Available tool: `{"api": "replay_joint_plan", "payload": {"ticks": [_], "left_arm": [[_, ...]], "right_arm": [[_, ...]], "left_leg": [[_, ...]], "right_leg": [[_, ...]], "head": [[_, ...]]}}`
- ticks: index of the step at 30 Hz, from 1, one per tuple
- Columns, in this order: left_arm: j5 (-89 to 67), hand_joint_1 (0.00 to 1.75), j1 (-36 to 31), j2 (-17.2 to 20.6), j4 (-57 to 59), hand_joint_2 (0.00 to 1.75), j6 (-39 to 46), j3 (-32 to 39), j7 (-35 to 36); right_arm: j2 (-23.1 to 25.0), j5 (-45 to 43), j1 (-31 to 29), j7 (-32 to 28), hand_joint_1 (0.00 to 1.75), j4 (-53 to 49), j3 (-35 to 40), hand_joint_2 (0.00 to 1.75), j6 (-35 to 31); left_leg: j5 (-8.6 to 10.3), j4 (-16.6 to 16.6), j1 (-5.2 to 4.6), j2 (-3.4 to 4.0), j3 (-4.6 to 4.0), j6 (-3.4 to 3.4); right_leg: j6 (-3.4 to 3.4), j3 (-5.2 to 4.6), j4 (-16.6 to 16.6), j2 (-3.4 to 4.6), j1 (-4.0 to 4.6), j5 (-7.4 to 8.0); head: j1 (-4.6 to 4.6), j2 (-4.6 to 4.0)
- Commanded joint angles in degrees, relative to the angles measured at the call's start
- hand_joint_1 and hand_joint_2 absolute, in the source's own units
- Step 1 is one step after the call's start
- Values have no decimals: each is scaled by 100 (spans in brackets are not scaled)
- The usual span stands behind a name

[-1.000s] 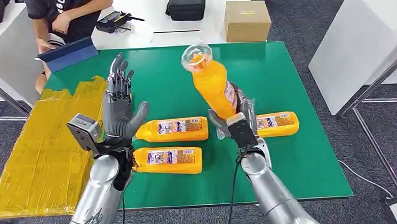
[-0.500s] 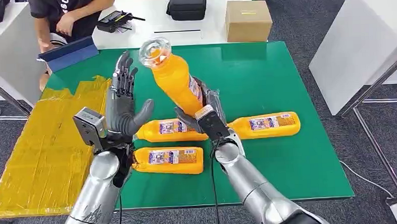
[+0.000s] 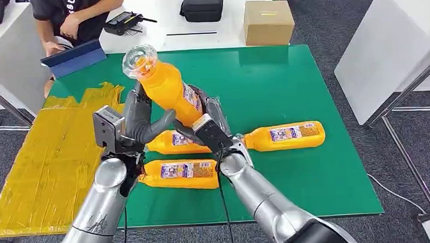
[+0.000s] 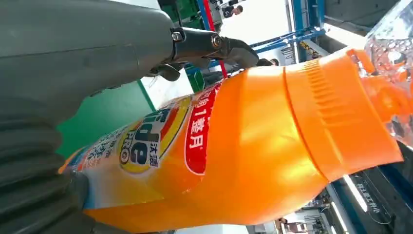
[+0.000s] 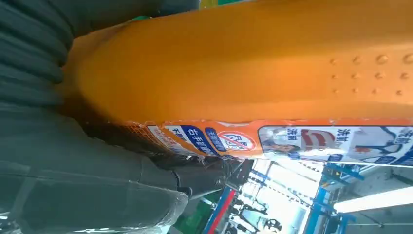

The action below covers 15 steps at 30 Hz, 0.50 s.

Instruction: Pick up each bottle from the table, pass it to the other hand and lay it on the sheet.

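My right hand [image 3: 209, 130] grips an orange bottle [image 3: 169, 93] by its lower end and holds it tilted above the green table [image 3: 287, 74], clear cap up and to the left. My left hand [image 3: 139, 122] stands beside it with fingers spread behind the bottle's body and its thumb under it, not closed. The left wrist view has the bottle [image 4: 243, 146] lying against the left hand [image 4: 73, 58]. In the right wrist view the right hand [image 5: 73, 161] wraps the bottle [image 5: 243, 63]. Three more orange bottles lie on the table [image 3: 183, 140] [image 3: 182, 174] [image 3: 287, 136]. The yellow sheet [image 3: 44, 156] is at the left.
A person sits at the far left behind a blue folder [image 3: 73, 57]. On the white table behind stand a cardboard box [image 3: 267, 21] and a black case [image 3: 201, 4]. Another white table [image 3: 385, 48] is at the right.
My right hand has carried the bottle leftward, from above the table's middle to my left hand. The left hand has barely moved, and the bottle now lies in front of its fingers.
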Motion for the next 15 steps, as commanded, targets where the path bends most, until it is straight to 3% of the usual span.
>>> {"api": "replay_joint_plan", "payload": {"ticks": [1, 15], "left_arm": [[119, 0, -495, 123, 681, 175, -109, -204, 36], [235, 0, -580, 95, 763, 175, -61, -164, -5]], "right_arm": [[8, 110, -463, 164, 175, 515, 485, 175, 16], [82, 281, -478, 405, 175, 868, 815, 175, 191]], "left_leg": [[-8, 2, 1, -1, 19, -13], [-9, 1, -1, -3, 22, -13]], "right_leg": [[-4, 19, 3, -6, 1, -9], [-3, 22, 3, -8, -1, -12]], "head": [[0, 0], [0, 0]]}}
